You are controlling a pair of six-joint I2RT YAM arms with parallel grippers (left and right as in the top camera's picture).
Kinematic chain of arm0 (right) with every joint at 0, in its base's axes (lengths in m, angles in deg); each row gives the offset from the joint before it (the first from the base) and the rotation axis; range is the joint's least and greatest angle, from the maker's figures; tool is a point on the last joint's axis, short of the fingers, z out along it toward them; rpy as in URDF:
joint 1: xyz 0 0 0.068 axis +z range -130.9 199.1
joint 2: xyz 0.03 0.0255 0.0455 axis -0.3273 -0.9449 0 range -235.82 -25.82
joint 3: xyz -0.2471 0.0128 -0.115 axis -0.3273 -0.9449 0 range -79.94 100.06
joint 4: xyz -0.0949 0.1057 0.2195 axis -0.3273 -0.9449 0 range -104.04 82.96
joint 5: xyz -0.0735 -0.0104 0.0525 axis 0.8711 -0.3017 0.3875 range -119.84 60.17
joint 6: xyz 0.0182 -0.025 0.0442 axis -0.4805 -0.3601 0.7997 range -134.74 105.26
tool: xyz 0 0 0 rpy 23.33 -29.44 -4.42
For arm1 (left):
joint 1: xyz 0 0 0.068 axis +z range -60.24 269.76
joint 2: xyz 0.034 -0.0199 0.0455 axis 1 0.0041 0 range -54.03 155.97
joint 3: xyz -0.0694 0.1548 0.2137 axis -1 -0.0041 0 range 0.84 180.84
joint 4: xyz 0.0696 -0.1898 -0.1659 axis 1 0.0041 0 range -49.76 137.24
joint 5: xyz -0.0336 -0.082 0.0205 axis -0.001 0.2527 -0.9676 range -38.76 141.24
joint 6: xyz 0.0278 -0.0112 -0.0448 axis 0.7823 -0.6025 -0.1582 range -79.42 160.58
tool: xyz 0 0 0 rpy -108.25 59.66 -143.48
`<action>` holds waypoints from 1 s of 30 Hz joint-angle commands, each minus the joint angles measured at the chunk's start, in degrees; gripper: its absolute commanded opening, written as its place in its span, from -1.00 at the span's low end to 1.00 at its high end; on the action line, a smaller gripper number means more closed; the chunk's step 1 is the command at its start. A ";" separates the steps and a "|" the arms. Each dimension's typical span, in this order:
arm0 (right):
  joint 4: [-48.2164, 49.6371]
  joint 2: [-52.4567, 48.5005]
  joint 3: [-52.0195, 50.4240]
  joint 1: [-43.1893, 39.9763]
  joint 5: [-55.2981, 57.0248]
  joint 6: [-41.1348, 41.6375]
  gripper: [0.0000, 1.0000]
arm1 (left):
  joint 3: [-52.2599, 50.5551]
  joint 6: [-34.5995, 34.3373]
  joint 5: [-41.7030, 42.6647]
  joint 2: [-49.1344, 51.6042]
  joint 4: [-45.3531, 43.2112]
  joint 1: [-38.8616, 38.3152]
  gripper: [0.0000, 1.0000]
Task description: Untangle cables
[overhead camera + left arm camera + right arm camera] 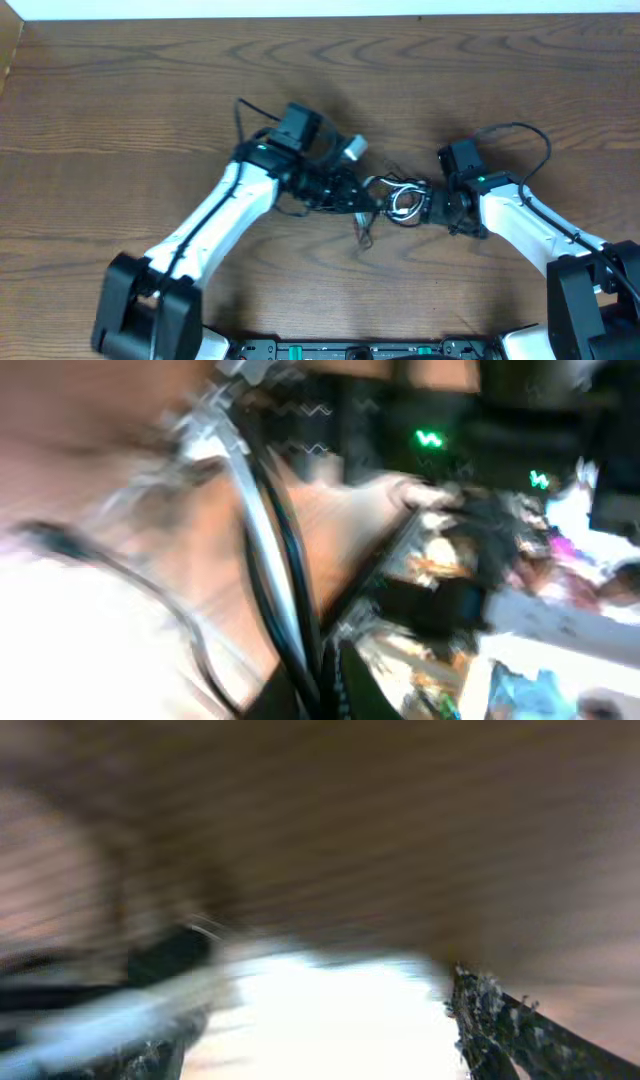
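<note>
Cables [404, 198], white and black, knotted at centre: left pincer [368, 203] of mine clamped on their left strands as an anchor, right pincer [429, 206] spread wide just right, seemingly to pick a loop.

Matt, grained wooden table [120, 100]; smooth plastic-coated cables [405, 200].

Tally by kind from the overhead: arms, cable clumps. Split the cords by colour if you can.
Robot arms: 2, left arm and right arm
Cable tangle: 1, white and black cords knotted together between the arms; too tangled to count the cords by colour
Total: 3
</note>
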 commanded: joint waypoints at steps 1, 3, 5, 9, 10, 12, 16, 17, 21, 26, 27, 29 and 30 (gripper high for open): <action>-1.60 -3.85 -3.43 -0.20 10.58 4.37 0.58 | 0.26 3.28 -18.38 -3.98 6.19 4.35 -0.85; -1.57 -3.85 -3.43 -0.20 10.58 4.96 0.55 | 0.26 3.26 -22.40 -4.66 8.92 6.01 -0.85; -1.57 -3.85 -3.43 -0.20 10.54 6.16 0.55 | 0.24 3.26 -25.14 -4.68 10.60 7.04 -0.85; -1.40 -3.85 -3.43 -0.17 10.29 6.95 0.57 | -0.24 3.02 -29.92 -4.59 11.65 7.23 -0.85; -1.42 -3.85 -3.43 -0.20 10.29 6.91 0.57 | -0.35 3.02 -30.56 -4.59 11.76 7.23 -0.85; -1.62 -3.85 -3.43 -0.20 10.32 6.91 0.57 | -0.46 3.02 -33.22 -4.59 12.04 7.26 -0.85; -2.71 -3.85 -3.43 -0.20 10.67 6.91 0.57 | -0.46 2.64 -47.30 -4.59 14.47 7.26 -0.85; -2.95 -3.85 -3.43 -0.20 10.99 6.91 0.57 | -0.46 0.76 -52.54 -4.59 15.26 7.26 -0.85; -3.54 -3.85 -3.43 -0.20 11.65 6.93 0.56 | -0.46 -8.92 -70.86 -4.59 17.66 7.26 -0.85; -4.07 -3.85 -3.43 -0.20 11.89 6.91 0.56 | -0.44 -13.92 -78.75 -4.59 18.16 7.32 -0.85; -4.17 -3.85 -3.43 -0.22 11.91 6.91 0.56 | -0.44 -14.62 -79.25 -4.59 18.12 7.32 -0.85; -4.39 -3.85 -3.43 -0.22 12.11 6.91 0.56 | -0.44 -17.00 -81.22 -4.59 18.23 7.32 -0.85; -4.55 -3.85 -3.43 -0.22 12.15 6.91 0.56 | -0.44 -18.25 -82.44 -4.61 18.23 7.32 -0.85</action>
